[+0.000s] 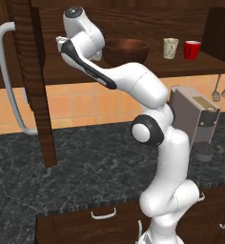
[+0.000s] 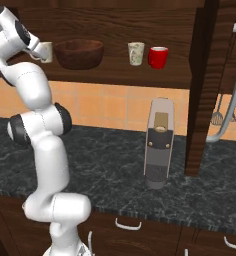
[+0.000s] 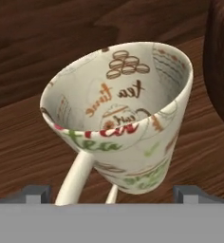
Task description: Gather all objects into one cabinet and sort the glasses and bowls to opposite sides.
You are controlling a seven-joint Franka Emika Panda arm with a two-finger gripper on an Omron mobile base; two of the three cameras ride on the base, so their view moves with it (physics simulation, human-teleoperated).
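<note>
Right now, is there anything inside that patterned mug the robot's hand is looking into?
The patterned mug looks empty: its inner wall shows printed words and biscuit drawings, nothing else. It stands on the wooden shelf beside the dark bowl. Its own wall hides the shelf behind it.

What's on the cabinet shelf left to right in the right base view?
Mug by the gripper → bowl → second mug → red cup.
</note>
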